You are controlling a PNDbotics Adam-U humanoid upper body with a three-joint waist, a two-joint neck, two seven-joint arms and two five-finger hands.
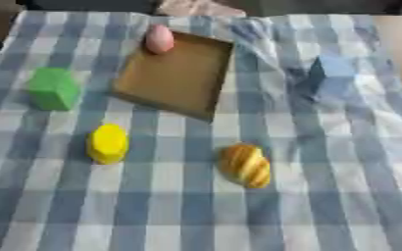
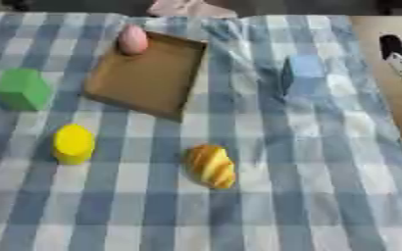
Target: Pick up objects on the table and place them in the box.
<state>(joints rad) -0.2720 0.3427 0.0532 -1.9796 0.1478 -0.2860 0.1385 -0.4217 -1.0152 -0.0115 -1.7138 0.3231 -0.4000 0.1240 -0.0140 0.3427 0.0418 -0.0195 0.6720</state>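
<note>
Box: a shallow brown tray is seen in the upper centre of the frame, set askew on the blue-and-white checked tablecloth. A pink egg-shaped object is located at the box's far left corner; whether it lies inside the rim or against it cannot be determined.

Four further objects are distributed around the box, all well apart from one another. A green block is positioned at the left, near the cloth's left edge. A yellow rounded object is placed at lower left. A bread-like orange and yellow object is placed at lower centre. A blue block is positioned at upper right, beside a raised fold in the cloth.

Open cloth is available across the whole lower part of the frame and along the right side below the blue block. Bare tan surface is exposed beyond the cloth's right edge.

At the right edge of the right eye view, a black and light-coloured part is partly cut off; it cannot be identified as a hand, and no finger state can be read. A bit of a metallic gripper part also shows at the left edge of the left eye view.
</note>
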